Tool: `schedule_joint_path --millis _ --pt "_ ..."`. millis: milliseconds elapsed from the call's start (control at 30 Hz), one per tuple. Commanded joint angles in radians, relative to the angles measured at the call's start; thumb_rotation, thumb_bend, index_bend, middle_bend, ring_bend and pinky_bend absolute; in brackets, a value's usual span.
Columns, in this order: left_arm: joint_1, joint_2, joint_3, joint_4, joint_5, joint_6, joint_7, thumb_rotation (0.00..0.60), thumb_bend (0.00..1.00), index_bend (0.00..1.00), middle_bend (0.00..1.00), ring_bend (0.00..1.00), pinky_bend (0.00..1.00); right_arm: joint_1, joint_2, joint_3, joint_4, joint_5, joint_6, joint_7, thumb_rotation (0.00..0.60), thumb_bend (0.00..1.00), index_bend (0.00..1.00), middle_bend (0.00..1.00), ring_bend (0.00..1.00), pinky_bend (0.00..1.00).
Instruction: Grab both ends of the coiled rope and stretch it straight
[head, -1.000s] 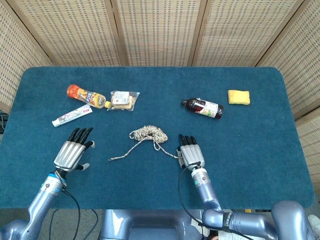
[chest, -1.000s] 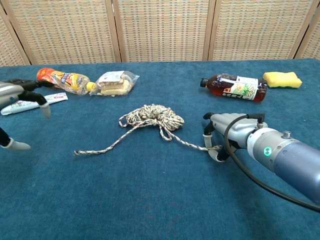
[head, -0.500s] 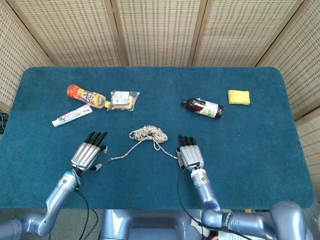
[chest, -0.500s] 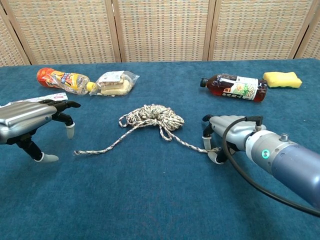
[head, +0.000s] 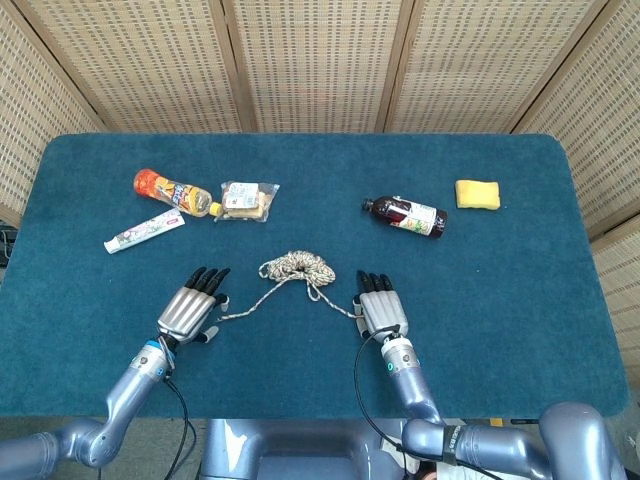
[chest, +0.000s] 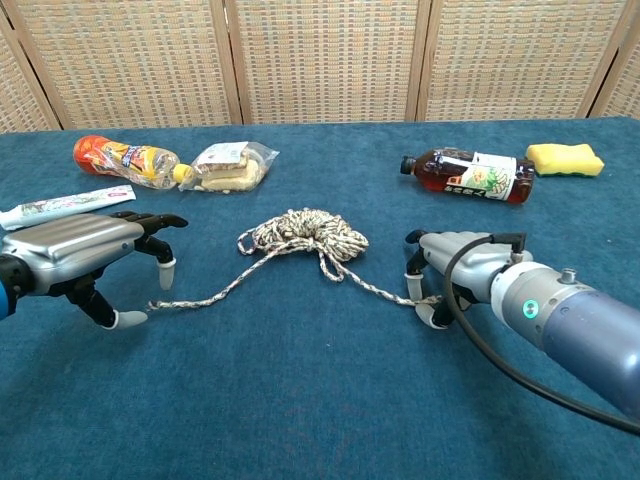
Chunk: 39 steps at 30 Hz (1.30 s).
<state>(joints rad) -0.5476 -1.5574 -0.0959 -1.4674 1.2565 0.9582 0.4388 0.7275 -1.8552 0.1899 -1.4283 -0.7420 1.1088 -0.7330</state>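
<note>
The coiled rope (head: 298, 267) (chest: 305, 233) lies mid-table with two loose tails running toward me. My left hand (head: 192, 308) (chest: 85, 250) hovers palm down at the left tail's end (chest: 155, 304). Its fingers are spread, and the rope end lies on the cloth between thumb and fingertips, untouched as far as I can see. My right hand (head: 381, 310) (chest: 470, 265) sits low at the right tail's end (chest: 425, 297). That end runs in between its thumb and fingertips, which stand apart. Both tails lie flat on the cloth.
An orange bottle (head: 172, 191), a bagged snack (head: 246, 199) and a toothpaste tube (head: 143, 232) lie at the back left. A dark bottle (head: 406, 215) and a yellow sponge (head: 477, 193) lie at the back right. Blue cloth covers the table (head: 520, 300).
My left hand has moved right and toward the rope's left end, arriving beside it. The right hand and the rope have stayed in place.
</note>
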Motion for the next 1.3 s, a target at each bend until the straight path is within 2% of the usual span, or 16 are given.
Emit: schedule_joint_path --millis 33,367,567,1300 --pt "-0.008 -0.007 0.000 0.000 -0.013 -0.001 0.012 0.600 0.31 0.46 0.00 0.00 0.00 -0.001 -0.001 -0.001 0.002 0.001 -0.002 0.001 0.600 0.47 0.67 0.00 0.00 0.00" --pt "-0.028 -0.026 0.004 0.014 -0.053 -0.004 0.047 0.600 0.32 0.48 0.00 0.00 0.00 -0.004 -0.005 -0.001 0.009 0.000 -0.007 0.009 0.600 0.47 0.67 0.00 0.00 0.00" --pt "-0.036 -0.037 0.006 0.027 -0.070 -0.004 0.056 0.600 0.37 0.48 0.00 0.00 0.00 -0.005 -0.003 -0.001 0.009 0.000 -0.008 0.008 0.600 0.47 0.67 0.00 0.00 0.00" --pt "-0.064 -0.054 0.013 0.023 -0.123 -0.011 0.085 0.600 0.40 0.52 0.00 0.00 0.00 -0.003 0.005 0.006 0.007 0.007 -0.012 0.007 0.600 0.47 0.67 0.00 0.00 0.00"
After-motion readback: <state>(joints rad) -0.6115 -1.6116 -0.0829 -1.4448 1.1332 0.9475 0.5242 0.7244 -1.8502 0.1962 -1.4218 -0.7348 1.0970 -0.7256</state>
